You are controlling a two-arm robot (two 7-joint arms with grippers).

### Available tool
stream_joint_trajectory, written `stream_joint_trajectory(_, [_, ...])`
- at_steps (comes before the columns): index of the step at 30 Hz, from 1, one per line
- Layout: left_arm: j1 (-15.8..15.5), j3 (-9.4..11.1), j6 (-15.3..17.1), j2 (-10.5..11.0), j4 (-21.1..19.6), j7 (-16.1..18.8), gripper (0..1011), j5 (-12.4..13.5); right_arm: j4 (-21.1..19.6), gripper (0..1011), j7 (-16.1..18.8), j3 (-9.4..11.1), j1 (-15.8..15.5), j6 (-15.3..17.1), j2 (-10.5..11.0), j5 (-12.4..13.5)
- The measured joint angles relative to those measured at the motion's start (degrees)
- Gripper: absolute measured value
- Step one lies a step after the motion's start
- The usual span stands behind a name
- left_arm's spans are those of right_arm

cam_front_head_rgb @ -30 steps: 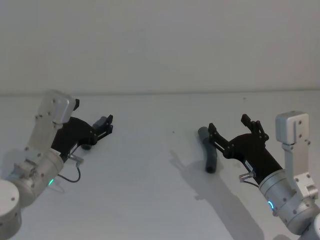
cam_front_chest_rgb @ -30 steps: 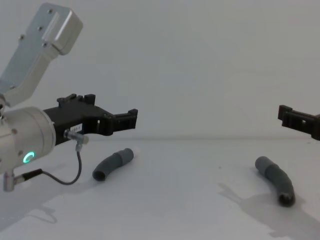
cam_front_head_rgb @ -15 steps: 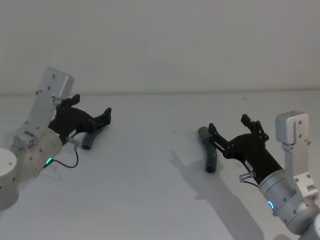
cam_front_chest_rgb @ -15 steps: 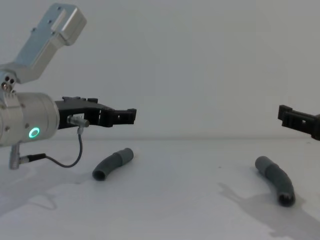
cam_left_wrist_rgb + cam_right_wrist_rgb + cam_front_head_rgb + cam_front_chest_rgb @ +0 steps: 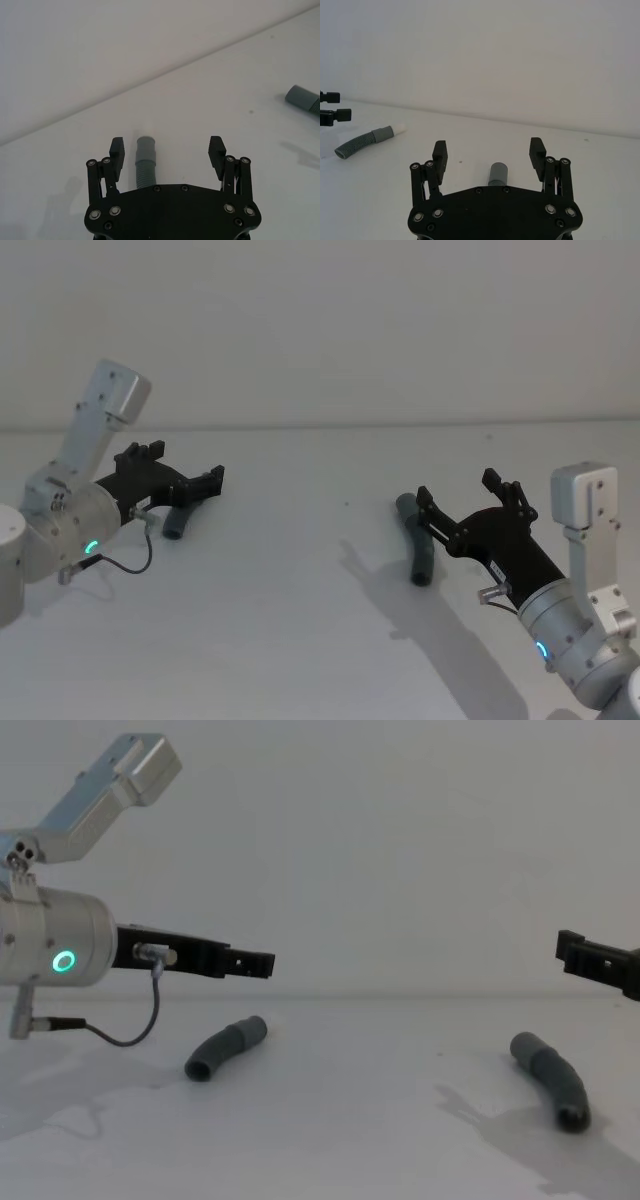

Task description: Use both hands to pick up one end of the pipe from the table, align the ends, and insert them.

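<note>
**Approach stage.** Nearest the robot, the right gripper (image 5: 456, 487) hangs above the table (image 5: 300, 600), jaws spread wide and holding nothing. The right pipe piece (image 5: 420, 550) lies flat just beyond and below it, lined up between the fingers in the right wrist view. Across the table, the left gripper (image 5: 187, 462), equally wide and empty, hovers over the left pipe piece (image 5: 178, 523), one end of which carries a white tip (image 5: 397, 129). The two pieces lie well apart. By this evidence nothing is grasped yet. Gripping, lifting, aligning the ends and inserting all remain.
</note>
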Motion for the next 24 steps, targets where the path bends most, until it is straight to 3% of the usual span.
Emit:
stream_joint_trajectory(11, [-1.8,-0.5,4.7,0.6,0.8,-0.6,1002,0.0,0.0,1000,0.0,0.0,0.0,0.0,0.0,0.0])
stream_joint_trajectory(24, [-1.8,-1.4,6.9,-0.6,2.0,1.3,1002,0.4,0.0,1000,0.0,0.0,0.0,0.0,0.0,0.0])
